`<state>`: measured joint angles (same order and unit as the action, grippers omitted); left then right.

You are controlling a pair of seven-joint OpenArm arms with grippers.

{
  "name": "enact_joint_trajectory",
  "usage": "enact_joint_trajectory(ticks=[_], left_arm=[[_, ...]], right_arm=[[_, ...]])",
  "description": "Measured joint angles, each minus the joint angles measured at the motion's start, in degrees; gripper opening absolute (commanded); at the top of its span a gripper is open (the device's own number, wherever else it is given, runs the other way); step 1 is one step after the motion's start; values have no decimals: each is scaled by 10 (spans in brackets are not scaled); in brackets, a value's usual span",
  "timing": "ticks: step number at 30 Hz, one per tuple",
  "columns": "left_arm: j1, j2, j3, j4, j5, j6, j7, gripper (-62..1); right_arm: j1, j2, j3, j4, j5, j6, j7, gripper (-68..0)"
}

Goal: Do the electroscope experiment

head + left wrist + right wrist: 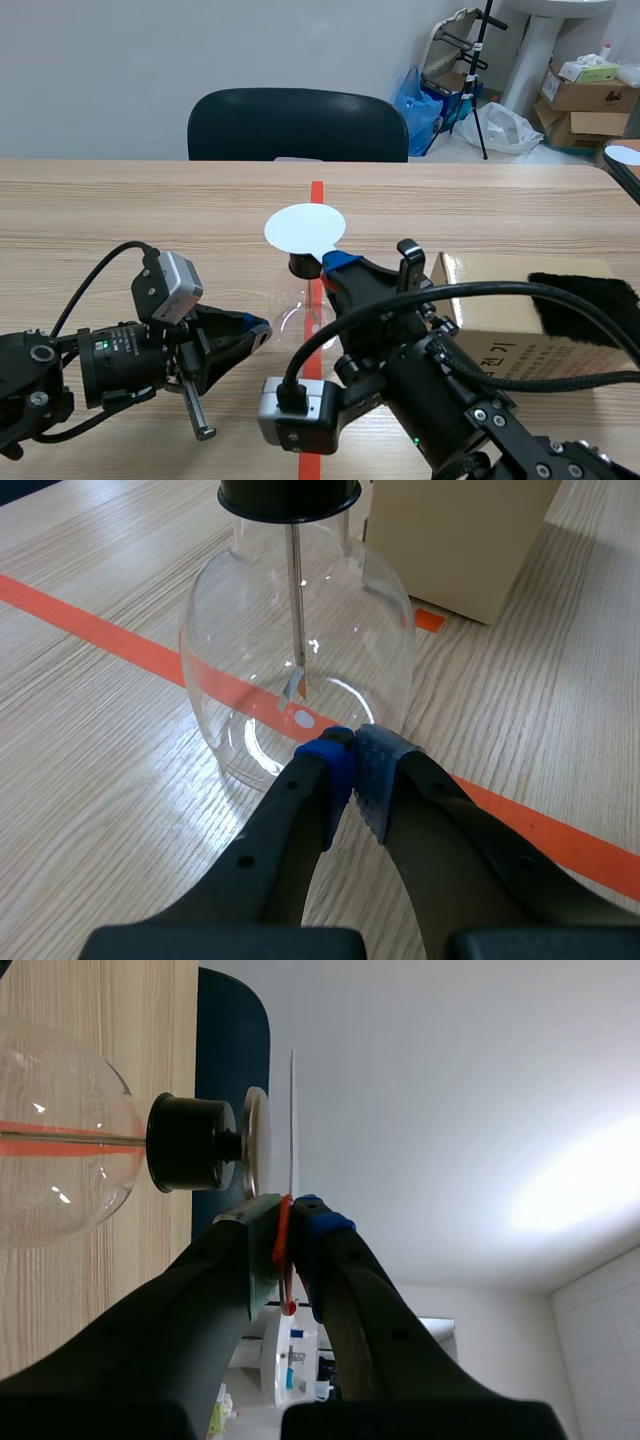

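Note:
The electroscope [301,266] is a clear glass flask [240,650] with a black stopper [190,1143], standing on the orange tape line at the table's middle. A metal rod with small foil leaves [295,685] hangs inside it. My right gripper [335,262] [288,1210] is shut on the thin red handle of a white disc [305,228] [293,1110]. It holds the disc flat just above the electroscope's metal top plate [256,1142]. My left gripper [262,328] [352,742] is shut on nothing, with its blue tips at the flask's lower wall.
A cardboard box [500,300] stands to the right of the flask, with a black furry cloth [590,300] lying on top. A dark chair [298,125] is across the table. Beyond the far right corner are boxes and bags.

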<state>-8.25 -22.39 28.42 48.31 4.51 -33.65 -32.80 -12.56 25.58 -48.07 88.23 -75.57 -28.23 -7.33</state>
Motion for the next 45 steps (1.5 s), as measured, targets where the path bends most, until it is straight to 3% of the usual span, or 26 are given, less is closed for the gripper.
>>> enact_joint_trajectory(ticks=[32, 45], left_arm=[[0, 0, 0, 0, 0, 0, 0, -581], [0, 0, 0, 0, 0, 0, 0, -581]], right_arm=[[0, 0, 0, 0, 0, 0, -3, -666], [0, 0, 0, 0, 0, 0, -105, -667]])
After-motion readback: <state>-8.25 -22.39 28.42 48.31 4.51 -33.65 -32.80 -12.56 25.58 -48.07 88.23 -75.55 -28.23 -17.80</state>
